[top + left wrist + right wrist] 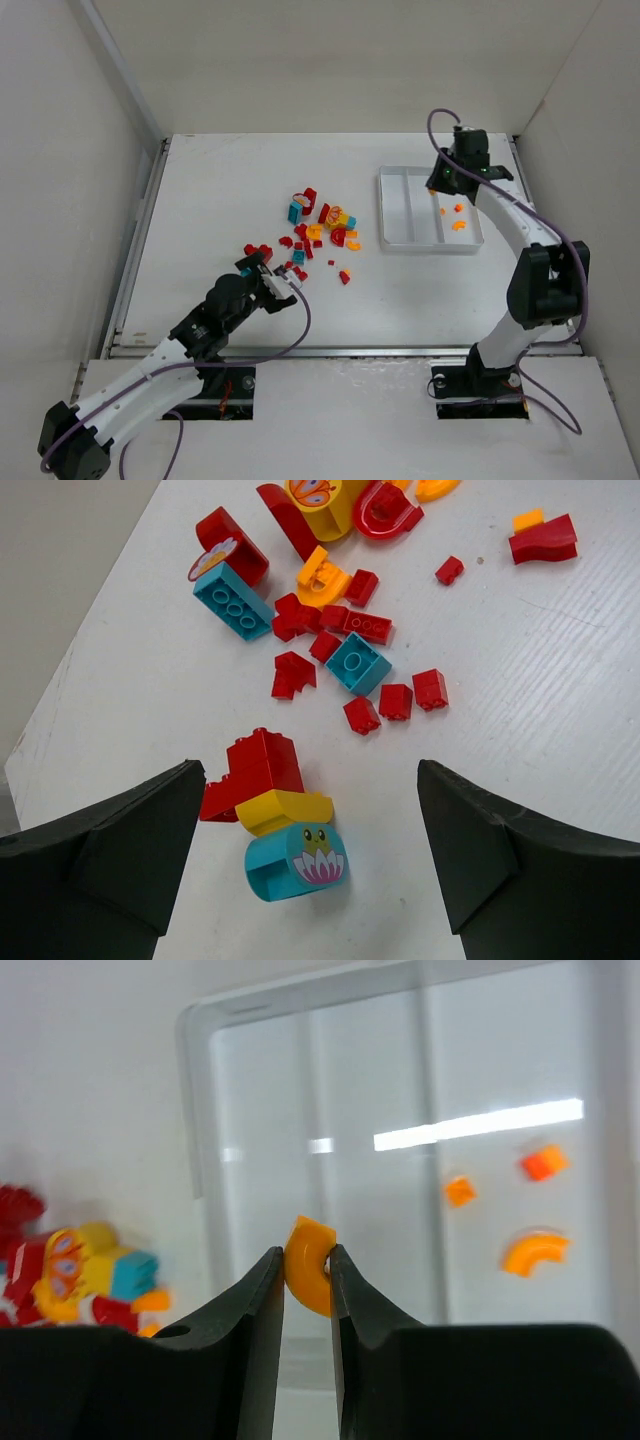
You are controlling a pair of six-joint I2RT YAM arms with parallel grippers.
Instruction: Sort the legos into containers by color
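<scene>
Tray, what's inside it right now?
Three orange legos lie in the tray's right-hand compartment; the other two look bare. In the top view the right gripper, shut on an orange curved piece, hides its far right corner.

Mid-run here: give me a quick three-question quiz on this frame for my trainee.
1. True or false: the left jaws are clamped shut.
2. What do the right jaws hold? A) nothing B) orange curved piece C) red brick
3. How many pieces lie in the white tray, and in which compartment?
Key: 1 false, they stand open. 2 B. 3 three orange pieces, all in the rightmost compartment of the top view.
</scene>
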